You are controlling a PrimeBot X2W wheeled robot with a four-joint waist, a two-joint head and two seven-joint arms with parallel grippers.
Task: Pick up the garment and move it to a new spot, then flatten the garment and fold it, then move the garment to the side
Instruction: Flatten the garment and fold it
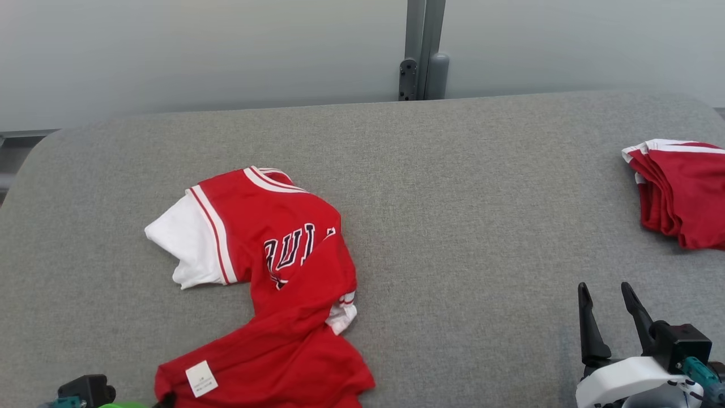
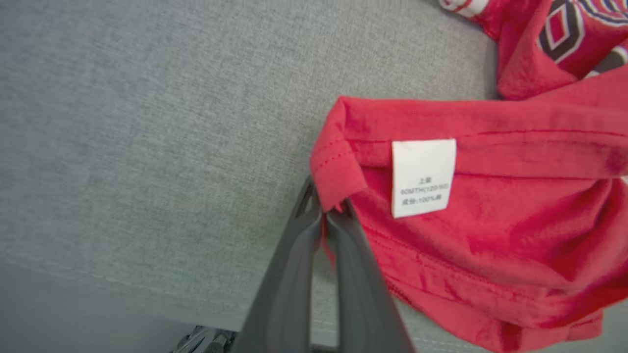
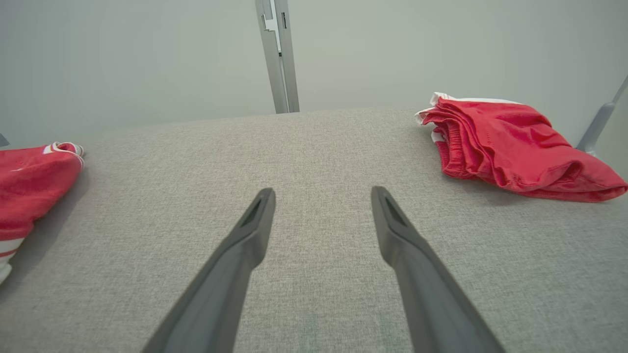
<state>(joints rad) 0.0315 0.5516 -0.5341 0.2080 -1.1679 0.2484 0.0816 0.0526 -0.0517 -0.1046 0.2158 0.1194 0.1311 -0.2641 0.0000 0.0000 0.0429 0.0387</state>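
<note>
Now | jersey [image 1: 283,266] lies near-to-far, collar [image 1: 273,177] far | left hand [image 2: 327,212] clamped on it | right hand [image 1: 603,290] apart

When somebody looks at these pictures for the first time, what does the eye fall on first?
The crumpled red and white jersey on the left half of the grey padded table stands out first, with its white label facing up. The left gripper is shut on the jersey's hem corner at the near edge. A second red garment lies folded at the far right, beyond the open right gripper.
</note>
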